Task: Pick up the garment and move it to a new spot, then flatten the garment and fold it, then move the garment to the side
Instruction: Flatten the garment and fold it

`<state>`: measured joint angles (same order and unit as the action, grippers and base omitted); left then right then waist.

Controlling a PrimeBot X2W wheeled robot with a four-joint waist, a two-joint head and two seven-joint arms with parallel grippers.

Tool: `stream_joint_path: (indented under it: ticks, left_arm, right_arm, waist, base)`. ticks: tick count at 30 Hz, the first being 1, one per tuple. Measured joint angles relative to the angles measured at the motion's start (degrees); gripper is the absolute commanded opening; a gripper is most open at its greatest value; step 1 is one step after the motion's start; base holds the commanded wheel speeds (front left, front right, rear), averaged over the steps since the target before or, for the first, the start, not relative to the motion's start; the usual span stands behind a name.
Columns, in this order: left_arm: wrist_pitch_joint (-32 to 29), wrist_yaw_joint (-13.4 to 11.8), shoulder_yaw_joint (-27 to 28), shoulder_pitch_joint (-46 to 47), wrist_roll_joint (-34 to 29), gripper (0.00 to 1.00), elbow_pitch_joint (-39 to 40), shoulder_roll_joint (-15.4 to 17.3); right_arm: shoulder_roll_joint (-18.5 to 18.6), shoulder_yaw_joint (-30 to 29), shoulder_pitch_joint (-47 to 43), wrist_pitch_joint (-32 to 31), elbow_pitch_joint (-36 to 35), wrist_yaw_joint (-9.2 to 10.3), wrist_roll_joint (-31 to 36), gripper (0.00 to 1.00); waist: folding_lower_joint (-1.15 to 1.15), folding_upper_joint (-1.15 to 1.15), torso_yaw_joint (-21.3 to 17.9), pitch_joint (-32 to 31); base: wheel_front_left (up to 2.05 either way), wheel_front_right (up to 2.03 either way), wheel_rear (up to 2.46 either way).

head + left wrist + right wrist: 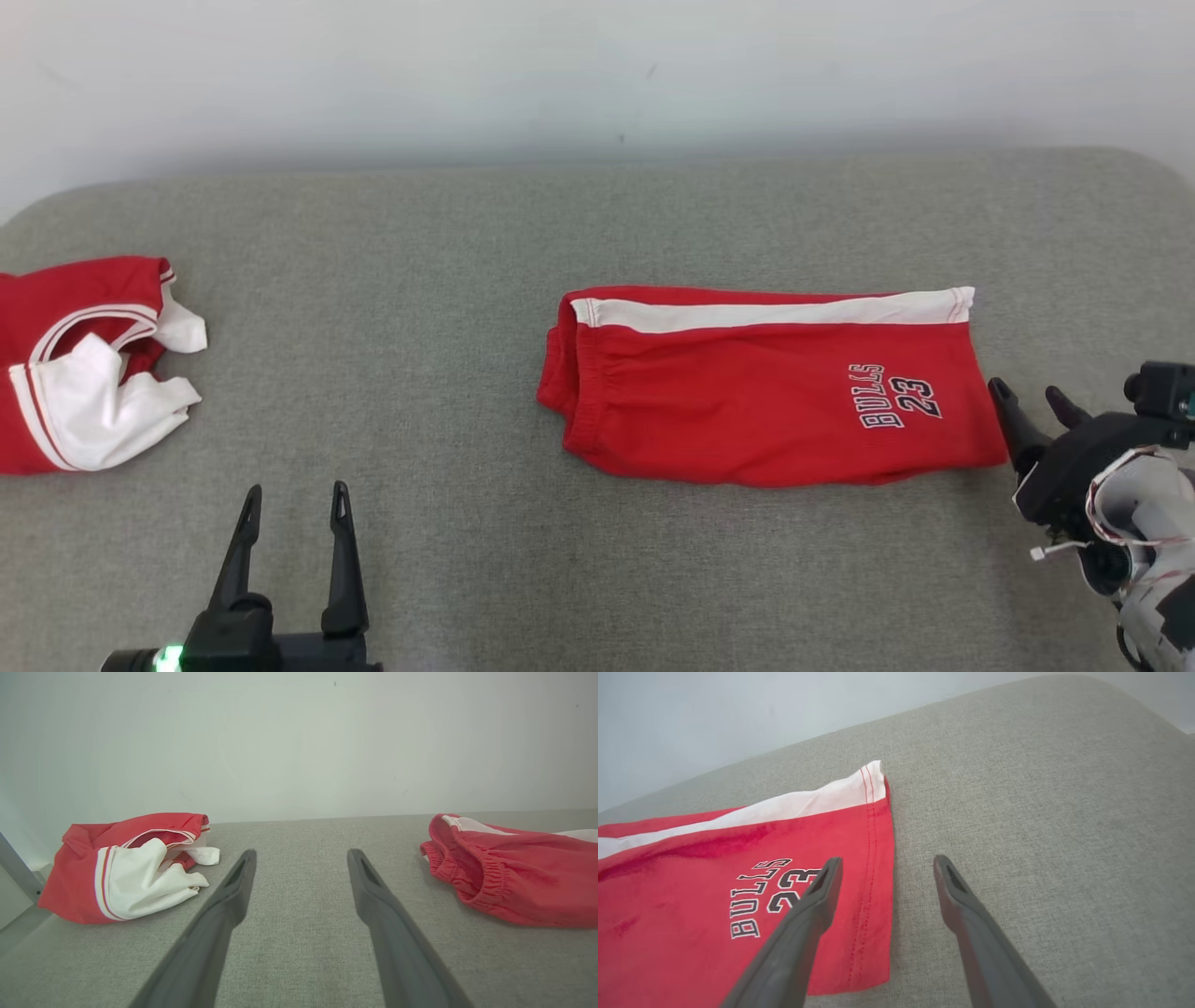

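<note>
- Nearest, my left pincer is hanging spread and empty over the cushion, well left of the shorts.
- My right pincer is hovering spread, pinching nothing, just beside the shorts' right hem.
- The shorts are lying flat mid-cushion, long axis running left to right, waistband at the left. I am judging my right arm the nearer one for the next fold.
- A jersey is lying at the left edge, well apart.

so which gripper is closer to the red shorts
Right. The right gripper sits just beside the shorts at their hem end; the left gripper hangs well off the waistband end.
</note>
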<state>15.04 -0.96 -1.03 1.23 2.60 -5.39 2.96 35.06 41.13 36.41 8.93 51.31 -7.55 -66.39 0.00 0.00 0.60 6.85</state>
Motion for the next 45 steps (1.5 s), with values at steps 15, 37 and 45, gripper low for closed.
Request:
stream_joint_path:
  ticks: [15, 37, 45]
  left_arm:
    - [0.0, 0.4, -1.8, 3.7, 0.4, 1.00, -1.5, 0.0]
    - [0.0, 0.9, 0.5, 2.2, 0.9, 1.00, -2.4, 0.0]
    - [0.0, 1.0, 1.5, 0.9, 1.0, 1.00, -2.1, 0.0]
  right_arm:
    - [-4.4, 1.9, 6.2, -7.7, 12.2, 0.00, 1.1, 1.00]
    - [2.0, 4.9, 5.9, -2.5, 13.8, 0.00, 1.7, 0.00]
    - [1.7, 7.2, 7.1, 0.9, 0.9, 0.00, 2.4, 0.00]
  waist:
    - [0.00, 0.00, 4.3, 3.9]
    - [0.00, 0.01, 1.6, 0.3]
    - [0.00, 0.01, -0.8, -1.3]
  base:
    - [0.00, 0.00, 0.00]
    - [0.00, 0.00, 0.00]
    - [0.00, 0.00, 0.00]
